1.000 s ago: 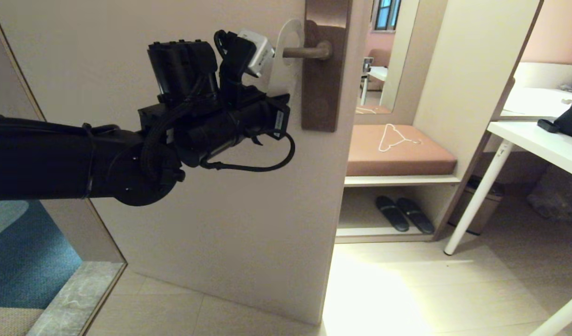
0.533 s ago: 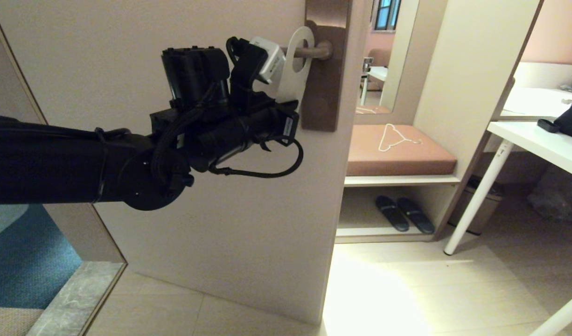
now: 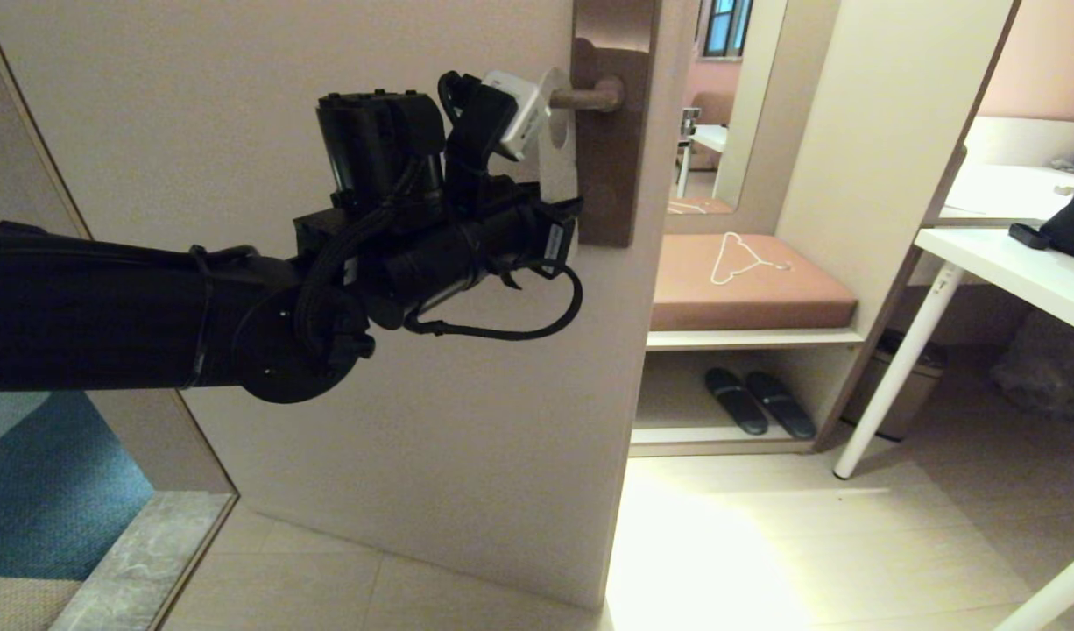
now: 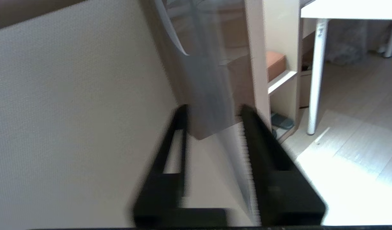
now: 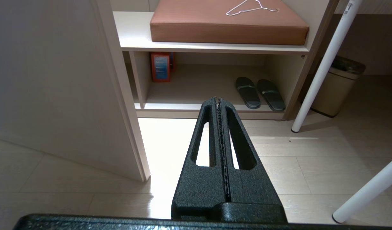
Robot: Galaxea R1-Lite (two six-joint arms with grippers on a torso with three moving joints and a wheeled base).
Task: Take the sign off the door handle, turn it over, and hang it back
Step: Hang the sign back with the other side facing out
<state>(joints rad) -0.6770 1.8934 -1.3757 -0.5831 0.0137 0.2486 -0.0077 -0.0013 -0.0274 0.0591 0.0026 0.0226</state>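
**Sign hooked on the lever, left gripper parted around it**

Head view: the left arm reaches in from the left across the pale door, its wrist just beside the bronze backplate (image 3: 609, 131). The off-white sign (image 3: 557, 140) hangs on the door handle (image 3: 589, 95), the lever passing through its oval hole; most of the card is hidden behind the arm's white camera block and black wrist. The left gripper's fingers are partly visible here. Further right, a white wire coat hanger (image 3: 743, 258) lies on a brown cushion (image 3: 747, 294), with 2 dark slippers (image 3: 759, 400) on the shelf beneath.

Left wrist view: the left gripper (image 4: 213, 111) shows its 2 fingers set apart, the blurred sign between them, its edge close along 1 finger. Whether they touch it I cannot tell.

Right wrist view: the right gripper (image 5: 219, 99) hangs over the floor near the door's edge, its fingers pressed together on nothing.
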